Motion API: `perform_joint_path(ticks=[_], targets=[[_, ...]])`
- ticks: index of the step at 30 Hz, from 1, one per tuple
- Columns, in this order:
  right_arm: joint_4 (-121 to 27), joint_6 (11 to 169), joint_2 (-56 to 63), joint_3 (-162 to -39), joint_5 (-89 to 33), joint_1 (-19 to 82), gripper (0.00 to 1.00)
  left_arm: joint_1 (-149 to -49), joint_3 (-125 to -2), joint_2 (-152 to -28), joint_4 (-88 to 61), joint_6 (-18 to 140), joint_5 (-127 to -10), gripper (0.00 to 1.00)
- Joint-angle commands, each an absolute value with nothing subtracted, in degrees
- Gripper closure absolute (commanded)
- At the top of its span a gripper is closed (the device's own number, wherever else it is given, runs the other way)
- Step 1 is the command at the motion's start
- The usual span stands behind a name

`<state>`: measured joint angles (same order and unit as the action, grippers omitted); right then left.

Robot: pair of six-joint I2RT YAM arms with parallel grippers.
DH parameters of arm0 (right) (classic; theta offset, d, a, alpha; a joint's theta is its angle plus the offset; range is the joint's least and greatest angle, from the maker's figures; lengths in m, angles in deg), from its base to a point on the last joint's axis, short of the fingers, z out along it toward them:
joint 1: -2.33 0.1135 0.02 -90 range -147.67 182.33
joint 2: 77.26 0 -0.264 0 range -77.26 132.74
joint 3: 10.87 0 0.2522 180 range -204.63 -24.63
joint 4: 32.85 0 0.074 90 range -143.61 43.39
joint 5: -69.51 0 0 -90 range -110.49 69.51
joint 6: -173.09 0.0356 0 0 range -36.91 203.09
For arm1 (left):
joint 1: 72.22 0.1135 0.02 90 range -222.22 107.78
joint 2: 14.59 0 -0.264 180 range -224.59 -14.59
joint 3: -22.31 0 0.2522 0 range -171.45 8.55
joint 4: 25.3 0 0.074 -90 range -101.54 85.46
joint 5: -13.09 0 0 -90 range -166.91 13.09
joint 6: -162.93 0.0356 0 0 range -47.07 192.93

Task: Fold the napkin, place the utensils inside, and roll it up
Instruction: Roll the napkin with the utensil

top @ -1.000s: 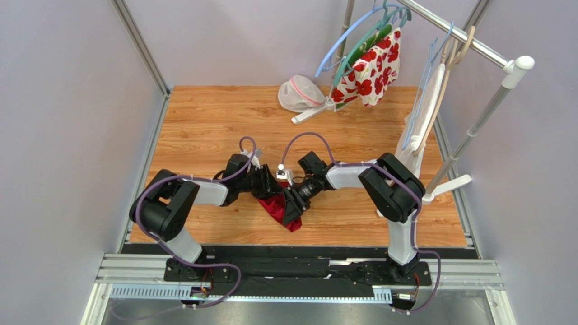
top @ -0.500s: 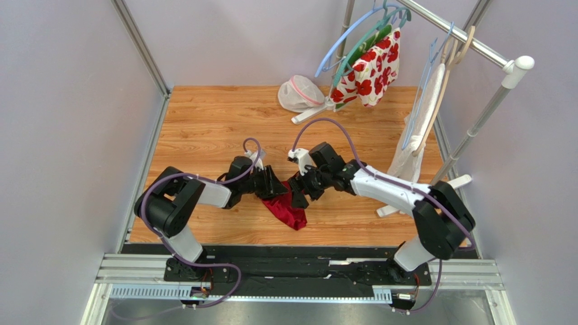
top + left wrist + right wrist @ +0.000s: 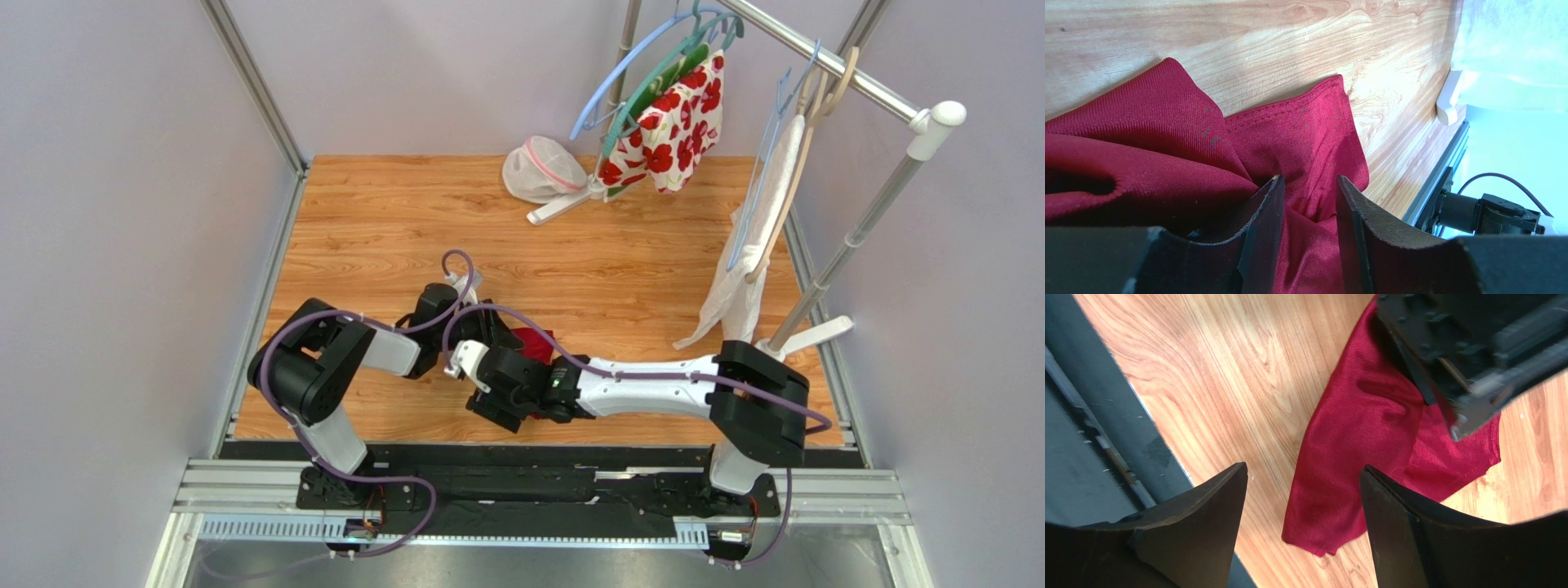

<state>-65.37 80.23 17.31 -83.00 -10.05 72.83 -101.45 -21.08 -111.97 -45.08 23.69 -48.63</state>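
Napkin (image 3: 1352,435), 1, bunched, left pincer (image 3: 1309,181) part open over it, right pincer (image 3: 1303,469) wide, empty

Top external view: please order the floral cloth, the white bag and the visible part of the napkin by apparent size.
Largest: floral cloth, though it hangs nearer the camera, which may enlarge it.
Middle: white bag.
Smallest: napkin, of which only a small patch shows.
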Motion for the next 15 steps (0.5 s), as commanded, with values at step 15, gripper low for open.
perform_joint_path(ticks=[15], targets=[[-63.9,78.3,25.2,-83.8,1.0,71.5,0.24,-102.3,-19.8,-114.8,-38.3,26.4,-48.3,0.54]])
